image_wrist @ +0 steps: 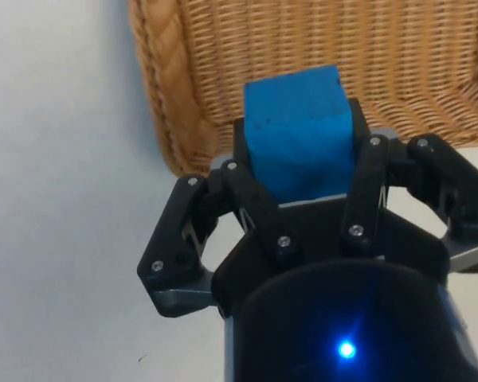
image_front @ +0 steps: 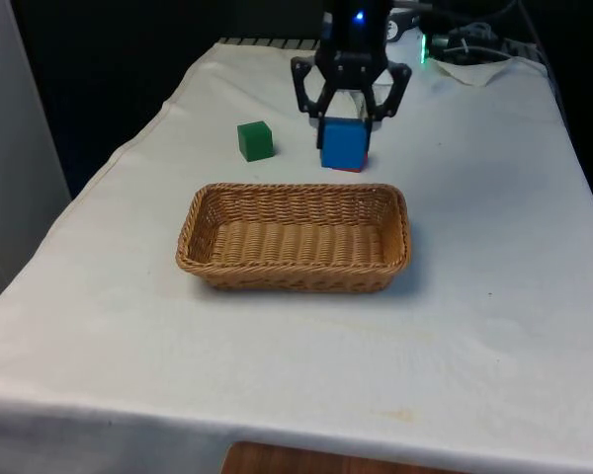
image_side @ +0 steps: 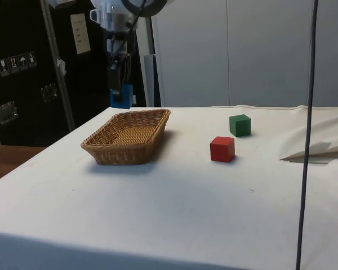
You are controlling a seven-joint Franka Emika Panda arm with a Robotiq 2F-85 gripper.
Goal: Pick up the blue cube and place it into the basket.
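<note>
2 fingers of the gripper (image_front: 344, 133) clamp the blue cube (image_front: 343, 144) above the basket (image_front: 295, 277) edge

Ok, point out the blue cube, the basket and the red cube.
blue cube (image_front: 342, 143): front view, its front face, held in the gripper.
wicker basket (image_front: 295, 277): front view, its near wall.
red cube (image_side: 222, 149): side view, its front face.

You are looking at the wicker basket (image_front: 294, 238), lying open-topped with nothing standing inside it. The gripper (image_front: 348, 126), gripping the blue cube (image_front: 343, 143), is hanging above the cloth just beyond the far rim. A green cube (image_front: 255, 140) and a red cube (image_side: 222, 149) are sitting well apart from the basket.
</note>
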